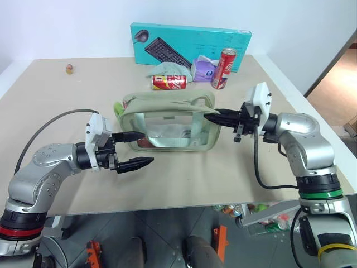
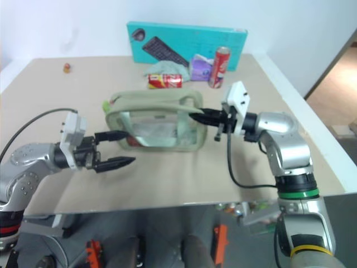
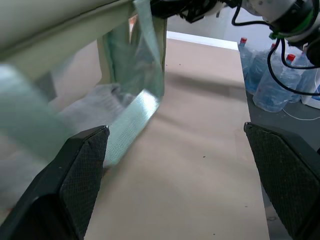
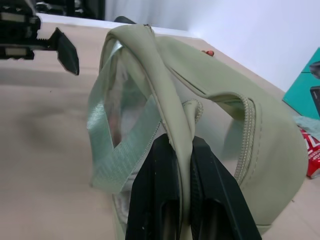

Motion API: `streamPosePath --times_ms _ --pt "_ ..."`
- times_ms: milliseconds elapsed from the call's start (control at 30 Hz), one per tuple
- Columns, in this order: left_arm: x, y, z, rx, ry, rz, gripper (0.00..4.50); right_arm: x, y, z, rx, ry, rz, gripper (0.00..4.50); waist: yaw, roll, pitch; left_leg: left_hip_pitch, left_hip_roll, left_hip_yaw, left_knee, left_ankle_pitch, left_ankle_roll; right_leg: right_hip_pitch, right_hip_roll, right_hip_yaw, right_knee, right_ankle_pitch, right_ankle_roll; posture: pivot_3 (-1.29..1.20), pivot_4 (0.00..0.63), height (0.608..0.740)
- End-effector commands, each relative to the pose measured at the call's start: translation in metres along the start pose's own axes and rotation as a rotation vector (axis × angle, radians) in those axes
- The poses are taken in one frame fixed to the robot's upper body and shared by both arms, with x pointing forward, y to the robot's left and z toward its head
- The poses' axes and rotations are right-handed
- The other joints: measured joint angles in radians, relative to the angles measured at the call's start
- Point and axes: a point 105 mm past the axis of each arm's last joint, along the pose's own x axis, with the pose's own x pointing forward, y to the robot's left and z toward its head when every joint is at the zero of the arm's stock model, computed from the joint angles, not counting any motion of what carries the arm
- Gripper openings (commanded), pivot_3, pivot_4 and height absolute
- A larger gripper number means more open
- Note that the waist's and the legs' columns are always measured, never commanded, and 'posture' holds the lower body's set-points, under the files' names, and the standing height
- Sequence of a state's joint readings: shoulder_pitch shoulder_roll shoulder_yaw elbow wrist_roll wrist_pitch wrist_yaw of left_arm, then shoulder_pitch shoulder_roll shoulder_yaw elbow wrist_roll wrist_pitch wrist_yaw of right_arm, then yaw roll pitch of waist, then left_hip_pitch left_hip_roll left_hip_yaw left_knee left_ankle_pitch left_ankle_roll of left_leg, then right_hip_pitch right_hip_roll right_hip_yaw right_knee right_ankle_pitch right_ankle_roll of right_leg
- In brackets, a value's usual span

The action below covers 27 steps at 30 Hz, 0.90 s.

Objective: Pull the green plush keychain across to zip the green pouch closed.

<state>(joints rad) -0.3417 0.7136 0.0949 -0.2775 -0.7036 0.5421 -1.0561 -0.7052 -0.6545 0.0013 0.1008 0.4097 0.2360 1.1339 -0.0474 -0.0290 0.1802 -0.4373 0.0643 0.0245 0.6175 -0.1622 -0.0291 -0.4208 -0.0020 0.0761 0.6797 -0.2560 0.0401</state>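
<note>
The green pouch (image 1: 167, 123) sits upright mid-worktop (image 1: 67, 106), long side facing the robot. Through its clear front panel you can make out something pale and crinkly inside, plus a bit of red low at the left end, but it's too murky to say what those actually are. The top looks mostly unzipped, hanging open along the edge.

The right pincer (image 4: 182, 150) is clamped shut on the pouch's padded top edge at its right end, the fabric squeezed between the two black fingers. The left pincer (image 1: 136, 149) has its fingers spread wide, holding nothing, just in front of the pouch's left end.

The green plush keychain (image 1: 118, 107) is a little lime fuzz poking out at the pouch's far left corner, well apart from both pincers.

Behind the pouch: a red can lying on its side (image 1: 169, 82), a red can standing (image 1: 223, 68), a purple tissue pack (image 1: 202, 70), a pale green cloth (image 1: 170, 69) and a teal keyboard box (image 1: 191, 46) standing along the back.
</note>
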Motion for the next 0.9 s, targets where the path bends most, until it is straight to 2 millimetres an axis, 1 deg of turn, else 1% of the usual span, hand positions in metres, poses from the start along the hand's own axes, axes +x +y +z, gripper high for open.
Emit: streamPosePath --times_ms 33,100,200,333,400,567,633,700,767,900 --pt "-0.002 0.001 0.009 0.043 -0.018 0.013 4.5 -0.013 -0.008 0.008 -0.075 -0.024 -0.003 0.04 0.0 0.0 0.0 0.0 0.0 0.0 0.0 0.0 0.0 0.0 0.0 0.0 0.0 0.0 0.0 0.0 0.15 0.74" --pt "-0.004 0.0 0.01 0.043 -0.019 0.018 4.5 -0.02 -0.007 0.001 -0.083 -0.011 0.005 0.04 0.0 0.0 0.0 0.0 0.0 0.0 0.0 0.0 0.0 0.0 0.0 0.0 0.0 0.0 0.0 0.0 0.15 0.74" --pt "-0.007 0.001 0.011 0.037 -0.02 0.031 4.5 -0.026 -0.006 -0.001 -0.066 -0.021 0.003 0.04 0.001 0.0 0.0 0.0 0.0 0.0 0.0 0.0 0.0 0.0 0.0 0.0 0.0 0.0 0.0 0.0 0.15 0.74" --pt "-0.012 0.004 0.014 0.026 -0.026 0.054 4.5 -0.03 0.003 -0.006 -0.087 0.0 0.058 0.04 0.001 0.0 0.0 0.0 0.0 0.0 0.0 0.0 0.0 0.0 0.0 0.0 0.0 0.0 0.0 0.0 0.15 0.74" --pt "-0.013 0.004 0.015 0.028 -0.023 0.057 4.5 -0.028 0.008 -0.001 -0.103 -0.017 0.094 0.04 0.001 0.0 0.0 0.0 0.0 0.0 0.0 0.0 0.0 0.001 0.0 0.0 0.0 0.0 0.0 0.0 0.15 0.74" --pt "-0.013 0.003 0.014 0.029 -0.013 0.05 4.5 -0.018 0.014 0.032 -0.131 -0.099 0.138 0.04 0.0 0.0 0.0 0.001 0.0 0.0 0.0 0.0 0.0 0.0 0.0 0.0 0.0 0.001 0.0 0.0 0.15 0.74" --pt "-0.012 0.003 0.015 0.029 -0.013 0.049 4.5 -0.017 0.016 0.036 -0.134 -0.105 0.147 0.04 0.0 0.0 0.0 0.001 0.0 0.0 0.0 0.0 0.0 0.0 0.0 0.0 0.0 0.001 0.0 0.0 0.15 0.74" --pt "-0.012 0.003 0.014 0.029 -0.012 0.047 4.5 -0.017 0.016 0.035 -0.13 -0.095 0.151 0.04 0.001 0.0 0.0 0.001 0.0 0.0 0.0 0.0 0.0 0.0 0.0 0.0 0.0 0.0 0.0 0.0 0.15 0.74" --pt "-0.012 0.003 0.014 0.031 -0.008 0.042 4.5 -0.018 0.014 0.029 -0.125 -0.078 0.139 0.04 0.001 0.0 0.0 0.0 0.0 0.0 0.0 0.0 0.0 0.0 0.0 0.0 0.0 0.0 0.001 0.0 0.15 0.74" --pt "-0.01 0.003 0.015 0.037 -0.009 0.038 4.5 -0.025 0.011 0.008 -0.104 -0.025 0.113 0.04 0.001 0.0 0.0 0.0 0.0 0.0 0.001 0.0 0.0 0.001 -0.001 0.0 0.0 0.0 0.001 0.0 0.15 0.74"
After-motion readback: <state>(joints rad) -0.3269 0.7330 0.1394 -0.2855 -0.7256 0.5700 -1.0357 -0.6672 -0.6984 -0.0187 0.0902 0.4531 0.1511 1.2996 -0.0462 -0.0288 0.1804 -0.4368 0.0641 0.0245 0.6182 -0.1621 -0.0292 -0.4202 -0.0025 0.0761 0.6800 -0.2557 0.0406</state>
